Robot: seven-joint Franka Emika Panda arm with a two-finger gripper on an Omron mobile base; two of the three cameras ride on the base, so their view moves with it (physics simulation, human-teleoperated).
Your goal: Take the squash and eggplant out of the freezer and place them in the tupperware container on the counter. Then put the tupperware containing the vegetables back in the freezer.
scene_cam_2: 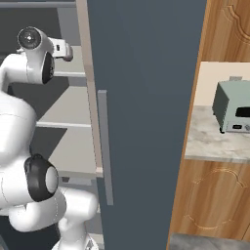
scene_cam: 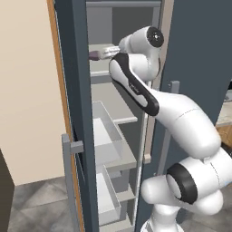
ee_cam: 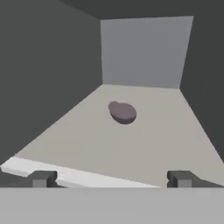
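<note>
Now you reach for the eggplant (ee_cam: 123,112), which lies alone in the middle of the freezer (scene_cam: 79,90) shelf. Keep the gripper (ee_cam: 112,178) fingers wide apart, go straight forward and low, and close only around it.

On the grey shelf (ee_cam: 144,144) in front of my hand I count one small dark purple-grey oval eggplant (ee_cam: 122,112), lying alone. The tall dark slate-grey freezer (scene_cam: 77,68) I am reaching into is one cabinet, with two pale translucent drawers (scene_cam: 106,136) visible below in the left base view and two grey bar handles, one on its open door (scene_cam: 68,176) and one on the neighbouring panel (scene_cam_2: 105,146). Off to my right I count one mint-green boxy toaster oven (scene_cam_2: 232,107) on one beige marbled stone counter (scene_cam_2: 210,144).
</note>
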